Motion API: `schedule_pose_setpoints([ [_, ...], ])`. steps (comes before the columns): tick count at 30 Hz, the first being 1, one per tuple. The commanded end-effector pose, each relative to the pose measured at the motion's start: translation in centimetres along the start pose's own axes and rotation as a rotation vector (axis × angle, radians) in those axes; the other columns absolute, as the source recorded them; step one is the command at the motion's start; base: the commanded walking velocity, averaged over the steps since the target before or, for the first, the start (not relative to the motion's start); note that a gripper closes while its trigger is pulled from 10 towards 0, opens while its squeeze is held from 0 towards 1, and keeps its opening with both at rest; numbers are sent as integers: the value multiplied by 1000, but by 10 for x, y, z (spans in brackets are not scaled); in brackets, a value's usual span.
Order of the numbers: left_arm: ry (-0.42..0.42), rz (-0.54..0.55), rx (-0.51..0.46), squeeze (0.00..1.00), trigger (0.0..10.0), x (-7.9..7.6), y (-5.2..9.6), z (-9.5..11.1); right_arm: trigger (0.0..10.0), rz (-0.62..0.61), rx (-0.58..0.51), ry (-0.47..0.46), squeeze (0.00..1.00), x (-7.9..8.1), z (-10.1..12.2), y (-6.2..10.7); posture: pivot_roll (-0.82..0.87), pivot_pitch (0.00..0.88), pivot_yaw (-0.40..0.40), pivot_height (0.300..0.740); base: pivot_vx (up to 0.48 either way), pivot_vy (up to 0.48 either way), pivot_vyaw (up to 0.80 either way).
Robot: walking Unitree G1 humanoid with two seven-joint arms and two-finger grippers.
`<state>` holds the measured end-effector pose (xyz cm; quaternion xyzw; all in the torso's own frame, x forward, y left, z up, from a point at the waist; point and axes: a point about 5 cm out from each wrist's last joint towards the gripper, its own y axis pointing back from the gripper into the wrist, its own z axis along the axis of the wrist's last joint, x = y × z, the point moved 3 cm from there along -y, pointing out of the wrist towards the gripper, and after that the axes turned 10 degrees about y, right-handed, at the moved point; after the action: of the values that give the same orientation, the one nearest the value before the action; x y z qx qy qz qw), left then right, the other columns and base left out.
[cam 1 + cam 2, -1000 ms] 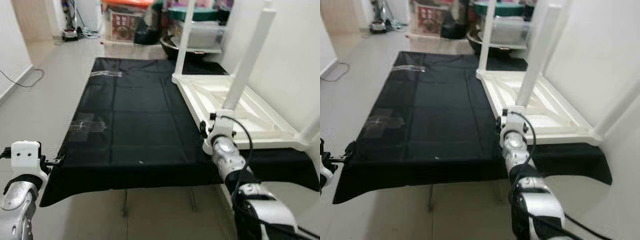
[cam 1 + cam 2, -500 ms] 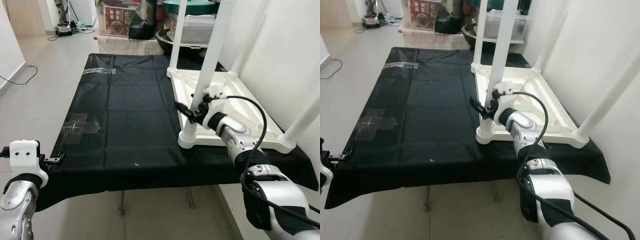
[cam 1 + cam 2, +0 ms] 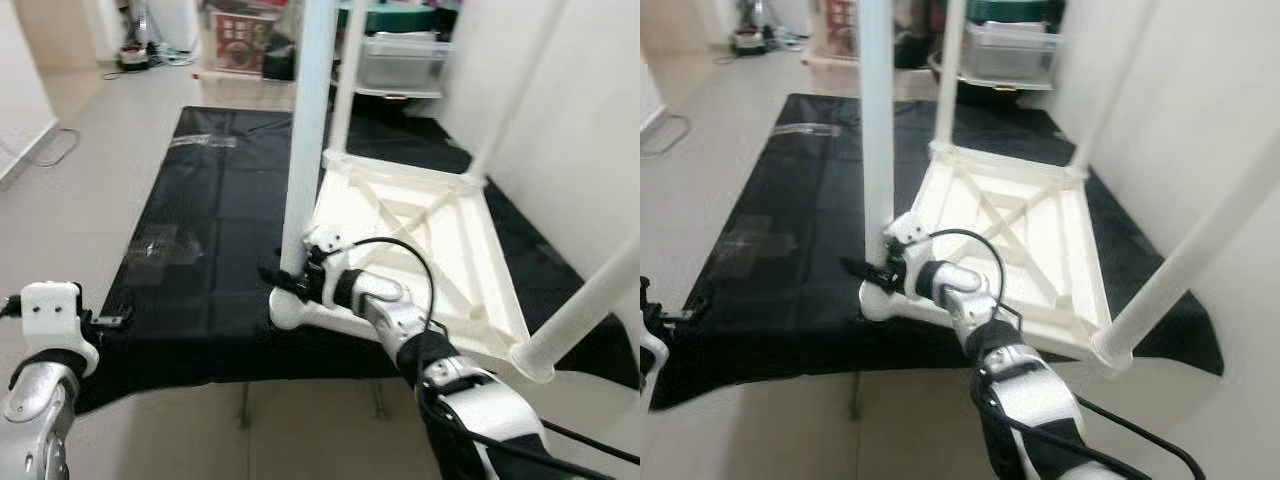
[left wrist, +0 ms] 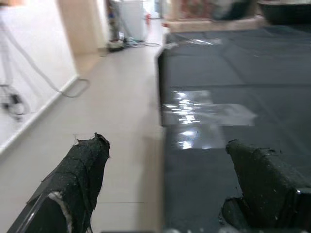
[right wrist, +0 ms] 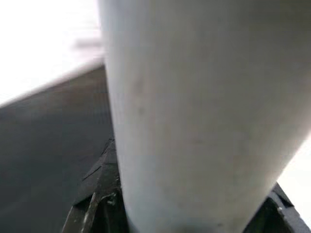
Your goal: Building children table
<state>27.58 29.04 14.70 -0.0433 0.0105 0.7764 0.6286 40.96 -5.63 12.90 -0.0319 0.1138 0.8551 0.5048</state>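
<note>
Right tool [image 3: 283,277] grips the near leg [image 3: 305,140] low, so the upturned children's table [image 3: 420,235] could tip off the edge!

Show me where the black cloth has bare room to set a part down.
Free: the black cloth between its left edge and the upturned white table, apart from tape patches. Crowded: the right half, where the right gripper clasps the near table leg.
</note>
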Motion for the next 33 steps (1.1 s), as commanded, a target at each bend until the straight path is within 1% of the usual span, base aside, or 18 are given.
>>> schedule_pose_setpoints([
  [1,13,8,11,0,10000,1,4,-3,0,-360,224,6,0,-63,-41,26,110,0,-126,740,0,0,0],
  [3,14,12,7,0,10000,2,5,-2,0,-756,383,-79,0,-110,-68,64,93,0,-121,740,0,0,0],
  [7,14,12,7,0,10000,2,5,-2,0,-756,383,-79,0,-110,-68,64,93,0,-121,740,0,0,0],
  [9,12,15,7,0,10000,3,5,-2,0,-938,437,-113,0,-125,-80,88,87,0,-112,740,0,0,0],
  [10,12,15,7,0,10000,3,5,-2,0,-938,437,-113,0,-125,-80,88,87,0,-112,740,0,0,0],
  [11,10,15,8,0,10000,4,5,-2,4118,-959,428,-108,0,-123,-76,91,78,0,-106,740,0,0,0],
  [13,10,15,8,0,10000,4,5,-2,4118,-959,428,-108,0,-123,-76,91,78,0,-106,740,0,0,0],
  [14,10,15,9,0,10000,4,4,-2,10000,-922,397,-98,0,-115,-67,86,73,0,-103,740,0,0,0],
  [15,10,15,9,0,10000,4,4,-2,10000,-840,302,-101,27,-103,-53,74,74,0,-104,740,0,0,0],
  [16,10,14,9,0,10000,4,3,-2,10000,-774,231,-127,1000,-93,-43,65,85,0,-112,740,0,0,0],
  [18,9,15,9,0,10000,3,3,-3,10000,-726,171,-141,1000,-87,-31,56,92,0,-117,740,0,0,0],
  [20,9,15,10,0,10000,3,3,-3,10000,-746,179,-135,1000,-89,-28,55,92,0,-117,740,0,0,0],
  [21,9,17,9,0,10000,4,3,-3,10000,-753,144,-121,0,-94,-19,53,92,0,-117,740,0,0,0],
  [23,9,18,9,0,10000,4,4,-3,10000,-767,119,-114,0,-99,-12,53,92,0,-117,740,0,0,0],
  [26,11,18,8,0,10000,4,4,-3,10000,-705,-23,-116,0,-110,16,51,92,0,-120,740,0,0,0],
  [27,14,15,8,0,10000,3,3,-3,10000,-547,-154,-121,0,-109,42,48,90,0,-119,740,0,0,0],
  [31,15,14,7,0,10000,3,3,-3,10000,-471,-203,-124,0,-107,53,47,91,0,-119,740,0,0,0],
  [33,18,9,8,0,10000,3,2,-4,10000,-193,-349,-64,0,-90,83,44,90,0,-117,740,0,0,0],
])
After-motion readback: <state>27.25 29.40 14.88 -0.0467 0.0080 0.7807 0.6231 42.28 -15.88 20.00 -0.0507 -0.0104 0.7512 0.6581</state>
